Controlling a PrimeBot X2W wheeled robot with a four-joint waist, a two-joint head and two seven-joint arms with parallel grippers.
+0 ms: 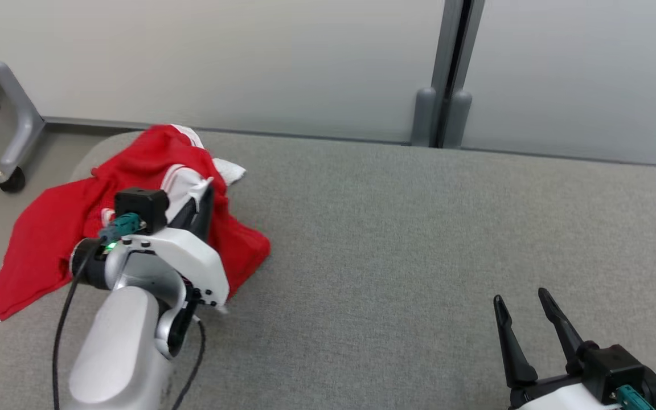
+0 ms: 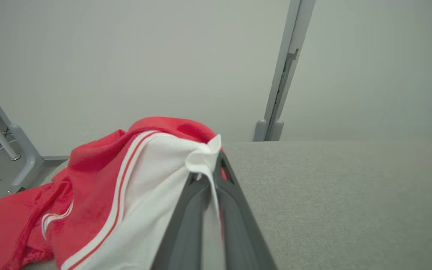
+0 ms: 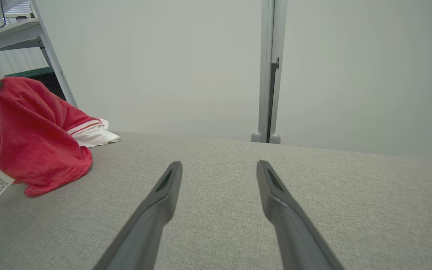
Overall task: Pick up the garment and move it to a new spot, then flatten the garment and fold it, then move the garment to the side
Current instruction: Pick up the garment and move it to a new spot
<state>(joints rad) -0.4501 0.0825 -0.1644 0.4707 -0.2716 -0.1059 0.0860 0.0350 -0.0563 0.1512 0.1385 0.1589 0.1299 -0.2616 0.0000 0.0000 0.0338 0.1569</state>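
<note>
The red garment (image 1: 49, 245), trimmed in white stripes, lies heaped on the grey bench (image 1: 396, 228). Most of it spills to the left of the left fingers (image 1: 205, 205), with a little bunched just to their right, and its far-left hem reaches the bench edge. This looks like the pick-up step. The left fingers are pinched tight on a white fold of the garment, the cloth caught between the tips and standing up there in a small peak. That raised fold was likely chosen so the whole piece trails up after it. To the right of them stretches more grey bench, probably where the new spot lies. Well apart, at the far right, the right fingers (image 1: 558, 324) are spread wide and held well above the bench, gripping nothing. They seem to be waiting to help flatten.
</note>
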